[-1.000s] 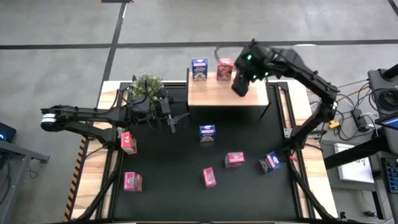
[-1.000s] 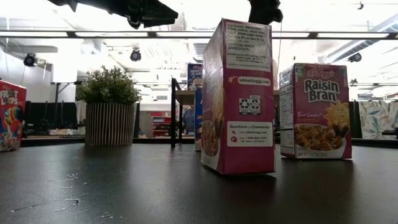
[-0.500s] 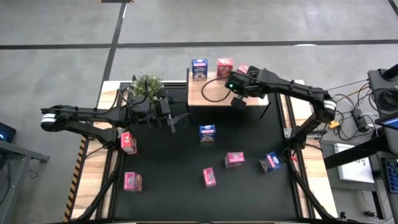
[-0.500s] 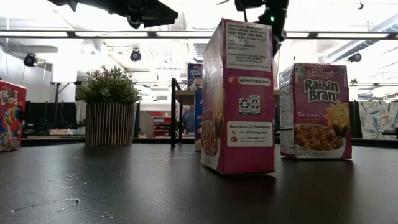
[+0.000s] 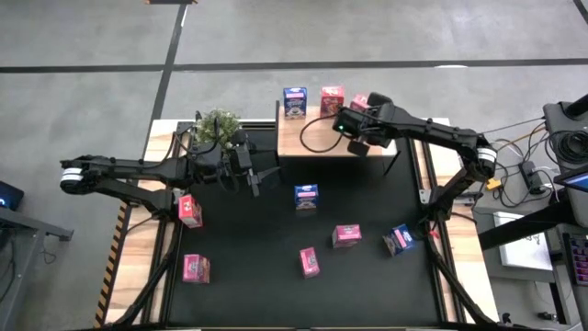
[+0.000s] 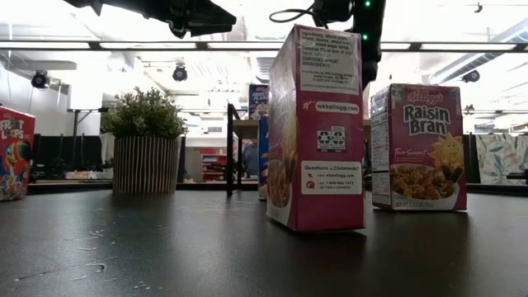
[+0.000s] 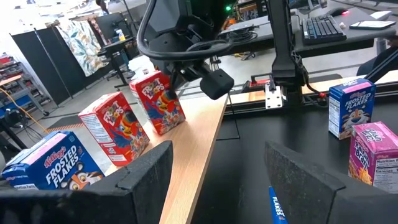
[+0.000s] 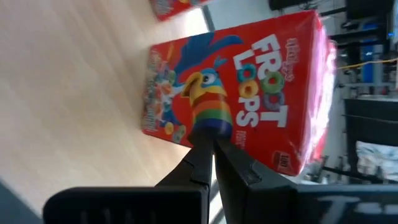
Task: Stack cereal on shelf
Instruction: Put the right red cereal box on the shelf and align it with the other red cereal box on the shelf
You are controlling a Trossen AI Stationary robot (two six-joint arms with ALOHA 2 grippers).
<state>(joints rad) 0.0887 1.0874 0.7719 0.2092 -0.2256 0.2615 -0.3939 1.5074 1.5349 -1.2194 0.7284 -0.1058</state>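
Note:
The shelf point(image 5: 317, 140), a pale wooden board, stands at the table's far edge with three cereal boxes upright on it: a blue one point(image 5: 295, 101), a red one point(image 5: 332, 98) and a red Froot Loops box point(image 8: 249, 106). My right gripper point(image 8: 212, 138) is shut, slanting down at that last box's printed front. My left gripper point(image 7: 217, 180) hangs open above the table's left middle, pointing at the shelf, with nothing between its fingers. Several more cereal boxes stand on the black tabletop point(image 5: 266, 248). My right gripper has its shut fingertips point(image 8: 204, 144) right at the printed front point(image 8: 214, 118) of the Froot Loops box, slanting down from the table's near side. I cannot tell whether they touch it. The box stands on its base on the shelf board.
A potted plant point(image 5: 217, 129) stands at the shelf's left. Loose boxes on the tabletop: blue point(image 5: 306, 198), pink point(image 5: 346, 235), pink point(image 5: 310, 262), blue point(image 5: 399, 239), red point(image 5: 190, 210), pink point(image 5: 195, 268). In the low view a pink box point(image 6: 318, 128) and Raisin Bran point(image 6: 417, 148) stand near.
My right gripper has come down from high over the shelf's right end and tipped its fingers downward, stopping low in front of the rightmost red box on the shelf. The boxes on the shelf and on the table have stayed in place.

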